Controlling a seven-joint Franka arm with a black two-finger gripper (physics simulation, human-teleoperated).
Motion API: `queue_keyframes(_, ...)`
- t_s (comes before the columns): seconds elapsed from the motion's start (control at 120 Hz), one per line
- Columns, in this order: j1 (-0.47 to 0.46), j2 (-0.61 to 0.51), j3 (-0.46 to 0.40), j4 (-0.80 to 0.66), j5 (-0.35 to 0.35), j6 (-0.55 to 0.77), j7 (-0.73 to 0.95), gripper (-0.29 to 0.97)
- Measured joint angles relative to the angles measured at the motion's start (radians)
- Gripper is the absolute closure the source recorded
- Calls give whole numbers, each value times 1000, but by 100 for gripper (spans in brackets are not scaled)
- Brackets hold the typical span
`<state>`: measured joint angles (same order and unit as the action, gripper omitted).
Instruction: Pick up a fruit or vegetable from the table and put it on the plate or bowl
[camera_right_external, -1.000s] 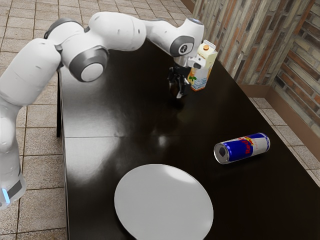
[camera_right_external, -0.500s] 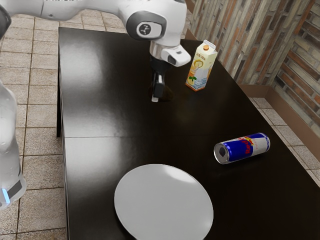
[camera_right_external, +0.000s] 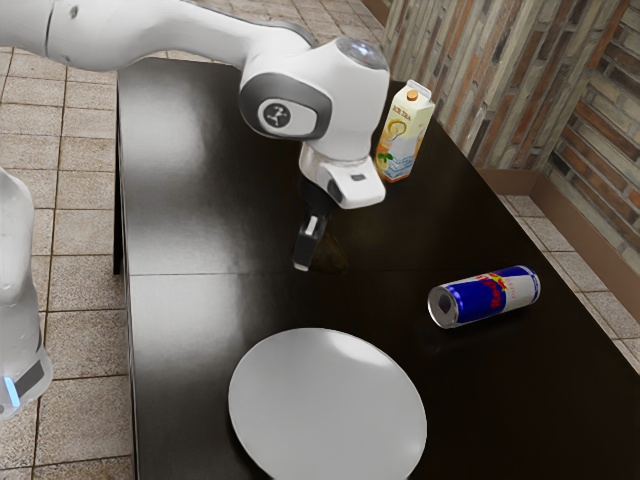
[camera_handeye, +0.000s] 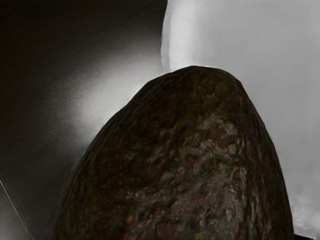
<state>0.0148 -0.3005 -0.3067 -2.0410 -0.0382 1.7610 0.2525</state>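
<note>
The avocado (camera_handeye: 185, 165) looks firm rather than hard and fairly weighty. Its pebbly skin should give the pads good purchase, though a hard squeeze would bruise it, so I'd hold it across the broad belly. It is dark brown-green, rough and flecked with rust. The gripper (camera_right_external: 312, 248) is clamped on it, as far as I can judge, and holds it just under the hand, above the table (camera_right_external: 200, 200). The white plate (camera_right_external: 328, 405) lies ahead and below.

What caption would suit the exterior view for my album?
Robot gripper holds a dark avocado above the black table, white plate nearby, carton and toppled can beyond.
</note>
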Motion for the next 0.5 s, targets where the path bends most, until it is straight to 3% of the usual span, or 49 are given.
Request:
queue_keyframes(0.3, 0, 38, -114, 31, -27, 23, 7, 39)
queue_keyframes(0.5, 0, 55, -137, 48, -30, 31, 9, 39)
